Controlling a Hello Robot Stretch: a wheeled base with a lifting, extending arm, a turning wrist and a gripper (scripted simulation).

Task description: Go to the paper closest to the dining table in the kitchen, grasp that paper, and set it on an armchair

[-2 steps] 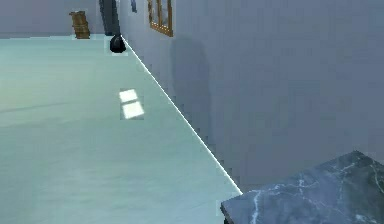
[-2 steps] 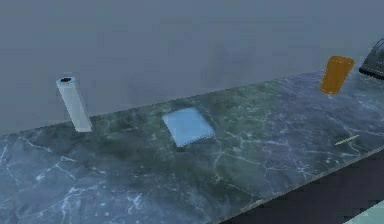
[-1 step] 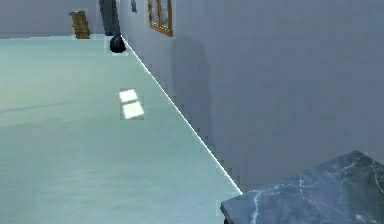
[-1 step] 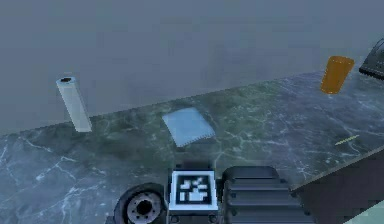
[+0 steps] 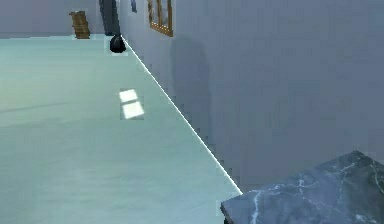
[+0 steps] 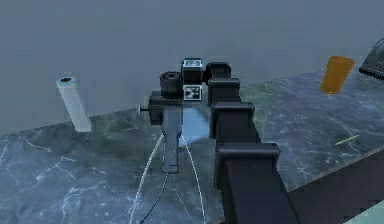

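Reaching across marble counter (image 6: 60, 175), gripper (image 6: 172, 162) by pale sheet (image 6: 197, 128), cannot tell if holding anything

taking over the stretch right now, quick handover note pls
Tool: above the dark marble counter, with a pale shape right behind it; cannot tell whether it holds anything.
Things: a white roll, possibly the paper, sits tilted on the counter at the arm side view's left; an orange object is at its right.
Done: robot is at the counter, arm out over it.
Left: confirm a grasp on the paper, then find an armchair and set it there.
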